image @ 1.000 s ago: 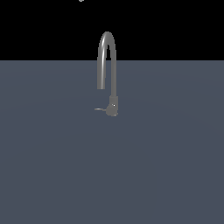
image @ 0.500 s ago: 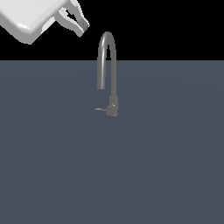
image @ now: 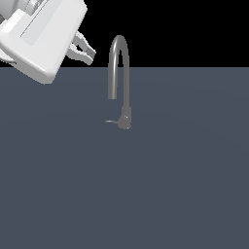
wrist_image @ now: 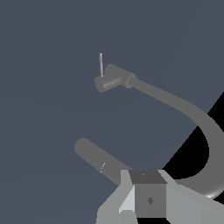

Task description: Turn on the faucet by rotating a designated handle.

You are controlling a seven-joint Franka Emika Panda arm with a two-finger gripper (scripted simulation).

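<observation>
The faucet (image: 118, 68) is a slim grey gooseneck tap standing on the dark grey floor, with a small knobby base (image: 125, 121). The handle (image: 112, 121) is a thin grey lever pointing from the base toward the exterior view's left. My gripper (image: 91, 53) hangs on the white hand at the upper left, level with the top of the spout and well above the handle. Its fingers meet at the tips and hold nothing. In the wrist view the gripper (wrist_image: 135, 194) sits over the spout (wrist_image: 205, 144), with the handle (wrist_image: 101, 64) and base (wrist_image: 112, 79) farther off.
The white robot hand (image: 41, 36) fills the exterior view's upper left corner. The flat dark grey floor (image: 185, 185) stretches around the faucet, under a black background.
The robot hand has come into the exterior view from the upper left and moved down and right toward the spout's top. The faucet and its handle have not moved.
</observation>
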